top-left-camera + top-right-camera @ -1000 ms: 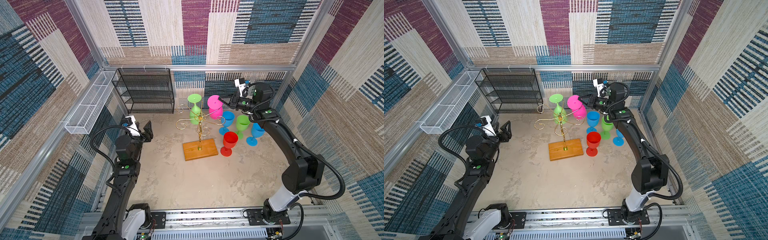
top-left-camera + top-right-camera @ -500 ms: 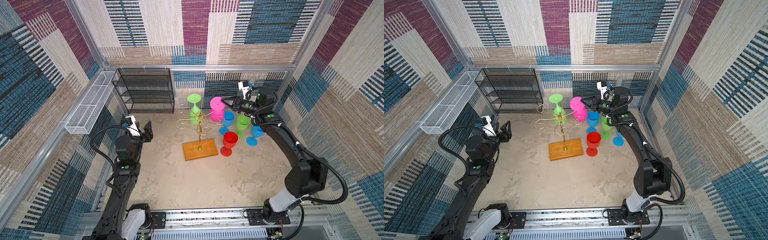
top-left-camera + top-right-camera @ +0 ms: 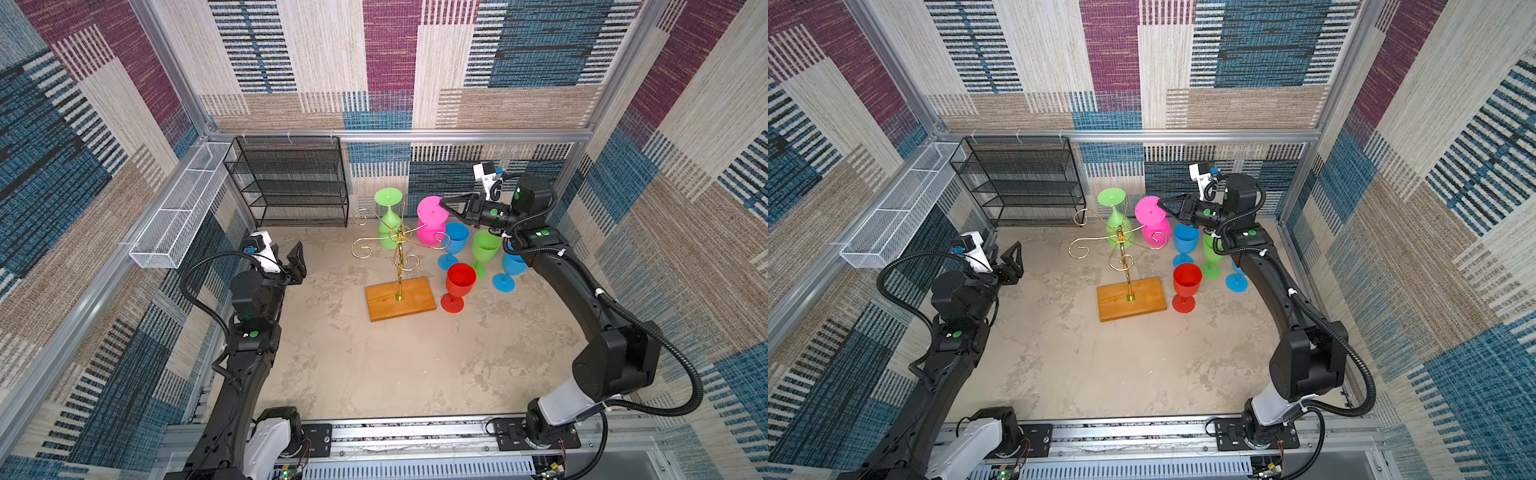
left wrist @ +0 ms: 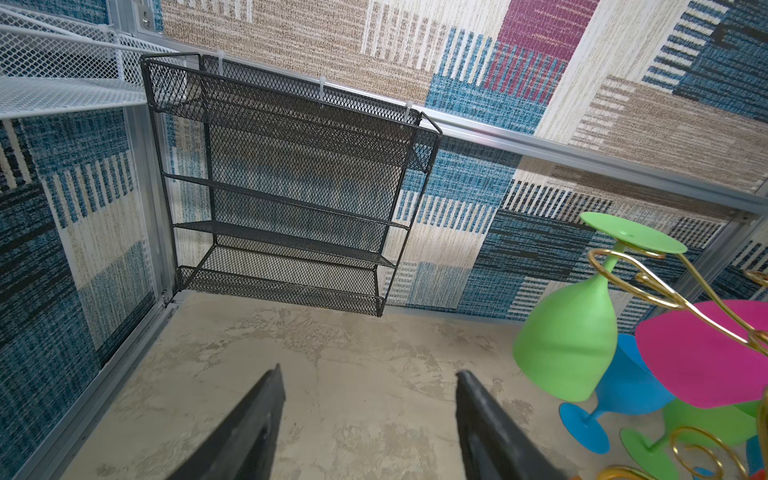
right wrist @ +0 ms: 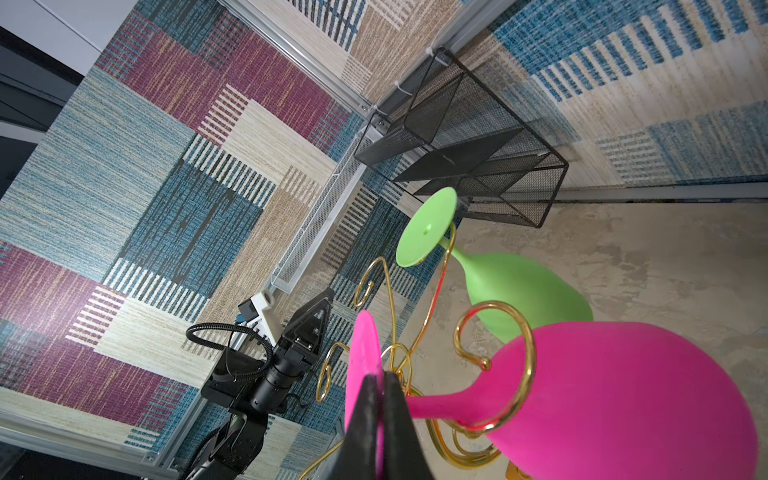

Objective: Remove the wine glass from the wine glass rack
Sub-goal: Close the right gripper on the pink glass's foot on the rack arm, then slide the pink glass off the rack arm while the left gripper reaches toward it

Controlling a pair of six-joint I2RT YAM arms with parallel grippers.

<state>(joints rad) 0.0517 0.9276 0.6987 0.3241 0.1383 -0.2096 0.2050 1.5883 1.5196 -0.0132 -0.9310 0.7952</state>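
Grip on show: the right claw [image 3: 445, 204] was pinched tight on the foot of the pink wine glass [image 3: 430, 217], which hung upside down from a scroll arm of the gold wine glass rack [image 3: 400, 266] at its tips. A green glass [image 3: 388, 222] hung just beyond. The left claw [image 4: 368, 386], part-open and empty, stood well apart from the rack.

I count six wine glasses about the one wine glass rack [image 3: 382, 299]. Two hang upside down on it: one pink wine glass [image 3: 432, 212] and one hanging green wine glass [image 3: 388, 237]. Four stand just beside its base: one red wine glass [image 3: 460, 280], one standing green wine glass [image 3: 485, 247], a near blue wine glass [image 3: 456, 239] and a far blue wine glass [image 3: 503, 283]. Well apart from the rack are one black mesh shelf [image 3: 291, 183] and one white wire basket [image 3: 174, 220]. My own claws make two: left claw [image 4: 369, 372], right claw [image 5: 379, 376].
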